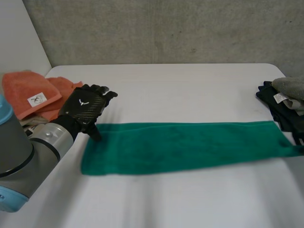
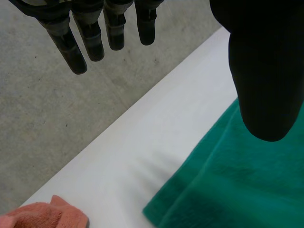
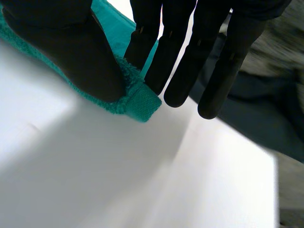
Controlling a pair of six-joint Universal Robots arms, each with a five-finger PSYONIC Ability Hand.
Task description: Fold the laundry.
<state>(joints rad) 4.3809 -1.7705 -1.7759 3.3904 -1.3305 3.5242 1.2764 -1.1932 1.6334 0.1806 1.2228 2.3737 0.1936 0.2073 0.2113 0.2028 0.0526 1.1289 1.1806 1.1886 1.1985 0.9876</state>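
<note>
Right wrist view caught the right hand (image 3: 83, 59) pinching a hemmed corner of the fluffy green towel (image 3: 138, 102); left hand (image 1: 85, 107) hovered, fingers straight.

A towel (image 1: 190, 145) lies lengthwise across the bench (image 1: 180, 90). The left hand (image 1: 85, 107) is at its far left corner, with folded cloths (image 1: 33, 95) left of that hand. The right hand (image 3: 178, 66) is at the towel's right corner, beside a clothes pile (image 1: 282, 102).

The head view looks down from behind and between the arms across the whole worktop (image 1: 190, 204). Each wrist view looks closely along its own palm: the left robot hand (image 2: 266, 71) above one end of the green towel (image 1: 190, 145), the right robot hand (image 3: 190, 47) at the opposite end. All three views share that towel.
</note>
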